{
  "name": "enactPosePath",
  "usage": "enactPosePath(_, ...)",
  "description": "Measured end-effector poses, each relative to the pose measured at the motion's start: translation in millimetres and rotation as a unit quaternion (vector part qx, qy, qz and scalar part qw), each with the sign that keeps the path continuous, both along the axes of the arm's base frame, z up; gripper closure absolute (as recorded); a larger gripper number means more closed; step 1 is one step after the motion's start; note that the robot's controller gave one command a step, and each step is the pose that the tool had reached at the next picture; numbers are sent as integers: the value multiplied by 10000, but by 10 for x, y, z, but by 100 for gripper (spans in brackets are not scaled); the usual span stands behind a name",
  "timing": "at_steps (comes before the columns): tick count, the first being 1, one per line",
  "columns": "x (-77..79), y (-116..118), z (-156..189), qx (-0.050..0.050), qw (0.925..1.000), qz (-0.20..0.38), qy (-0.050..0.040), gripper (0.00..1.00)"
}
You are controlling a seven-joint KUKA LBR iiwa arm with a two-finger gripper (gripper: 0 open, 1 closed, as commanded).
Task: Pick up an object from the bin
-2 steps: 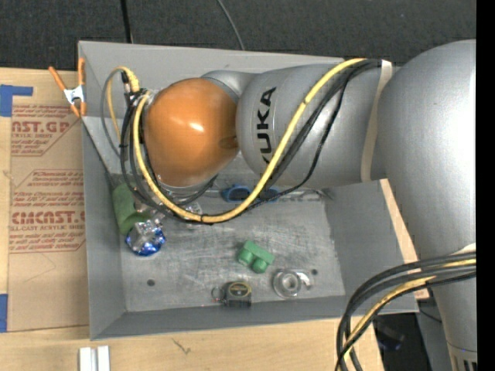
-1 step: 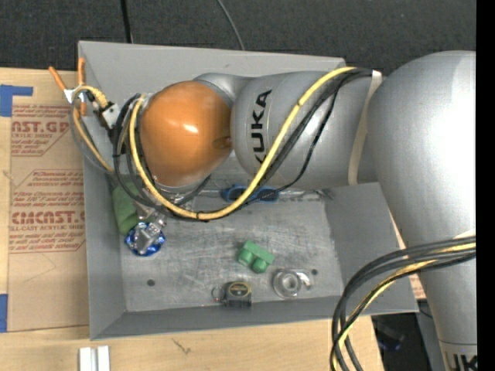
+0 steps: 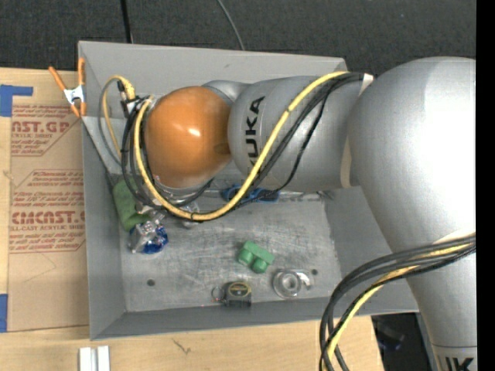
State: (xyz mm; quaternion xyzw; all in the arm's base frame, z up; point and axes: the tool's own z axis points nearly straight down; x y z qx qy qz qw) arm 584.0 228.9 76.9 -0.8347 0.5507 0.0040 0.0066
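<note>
Hovered low at bin's [image 3: 201,263] left end, beside green piece [image 3: 124,202] and blue-clear bit [image 3: 148,238]; pincer [image 3: 148,211] masked by orange cover [image 3: 186,137], grip untellable; nothing visibly lifted, pick outstanding.

The silver arm link [image 3: 255,134] above the bin [image 3: 232,56] reads "KUKA" in black; the cardboard [image 3: 39,161] left of the bin carries red "CAST ACRYLIC".
</note>
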Motion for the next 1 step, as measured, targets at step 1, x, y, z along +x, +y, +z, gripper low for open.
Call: enactPosePath(1, 21, -11, 14, -6, 10000, -5, -29, 100)
